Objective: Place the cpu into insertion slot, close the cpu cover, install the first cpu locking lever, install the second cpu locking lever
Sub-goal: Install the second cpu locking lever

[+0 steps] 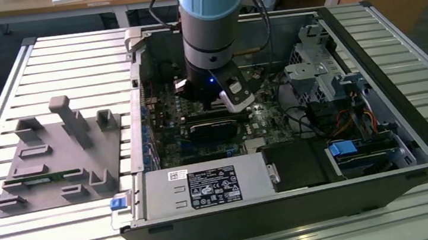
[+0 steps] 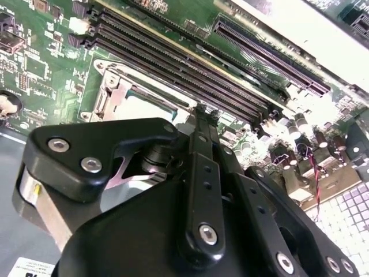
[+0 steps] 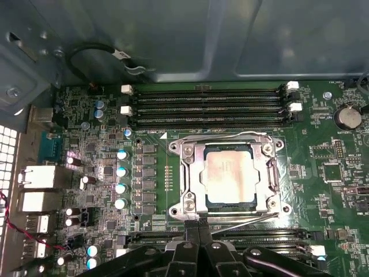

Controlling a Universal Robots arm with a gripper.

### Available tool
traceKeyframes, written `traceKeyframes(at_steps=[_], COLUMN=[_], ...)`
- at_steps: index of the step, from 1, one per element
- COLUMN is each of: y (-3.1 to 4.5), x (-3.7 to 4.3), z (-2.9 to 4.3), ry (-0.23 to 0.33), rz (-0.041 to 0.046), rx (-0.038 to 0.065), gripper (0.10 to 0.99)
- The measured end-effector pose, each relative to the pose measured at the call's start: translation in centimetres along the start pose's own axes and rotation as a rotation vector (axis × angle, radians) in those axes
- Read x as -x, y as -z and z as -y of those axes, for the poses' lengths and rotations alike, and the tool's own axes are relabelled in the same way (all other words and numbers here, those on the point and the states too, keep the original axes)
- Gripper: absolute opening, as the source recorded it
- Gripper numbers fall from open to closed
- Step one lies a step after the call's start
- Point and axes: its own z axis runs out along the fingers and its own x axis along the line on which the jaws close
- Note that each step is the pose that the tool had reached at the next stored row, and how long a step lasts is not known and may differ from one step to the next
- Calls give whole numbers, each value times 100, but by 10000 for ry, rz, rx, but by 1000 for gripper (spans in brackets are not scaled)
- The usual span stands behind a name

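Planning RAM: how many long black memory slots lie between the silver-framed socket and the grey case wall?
4 memory slots, side by side in that gap; others near the gripper are partly hidden.

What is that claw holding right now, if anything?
Nothing, as far as shows. The claw hovers with its tips together at the edge of the cpu cover, which lies shut over the cpu.
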Motion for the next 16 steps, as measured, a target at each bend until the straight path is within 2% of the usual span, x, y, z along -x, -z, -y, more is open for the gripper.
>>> traceKeyframes(at_steps=[6,10,13,16], y=[13,6,-27,-80], x=[-1,-44,-99,-103], z=[56,63,74,88], ry=[-1,0,6,7], rz=[-4,-4,17,18], rx=[115,230,256,263], gripper=[106,106,106,106])
